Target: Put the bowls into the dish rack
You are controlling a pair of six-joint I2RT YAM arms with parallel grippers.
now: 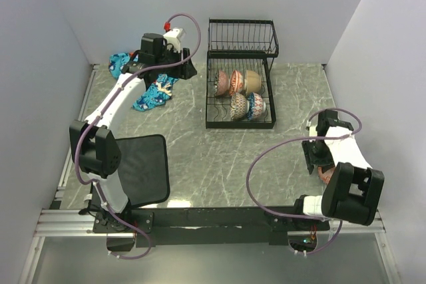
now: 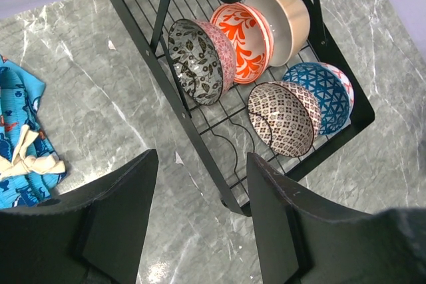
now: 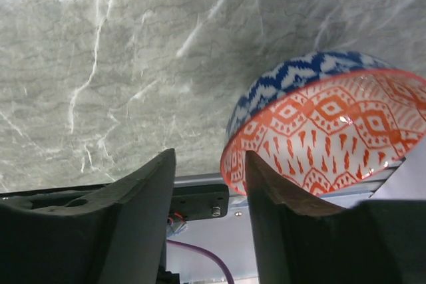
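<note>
Last bowl: a round ceramic bowl (image 3: 333,138), salmon-orange diamonds inside and blue pattern outside, lies at the lower right of the overhead view. It is near the edge of the grey marble table (image 3: 100,64) and well apart from the rack.
Right gripper (image 3: 210,164): its jaws are apart and astride the bowl's rim, one finger over the inside, the other outside. Bare marble shows between them, so nothing is clamped yet.
Left gripper (image 2: 203,161): its jaws are apart and hold nothing. It hangs left of the rack, near a blue printed cloth (image 2: 20,131).
Dish rack: the black wire two-tier dish rack (image 1: 243,38) stands at upper centre of the overhead view, with five bowls on edge in its lower tier (black-and-white, red-orange floral, cream, blue, brown dotted).
Risk: a thin pinch on a glazed rim could slip, and an off-centre close could nudge the bowl off the table edge. Setting it in carelessly could knock the bowls already racked.
</note>
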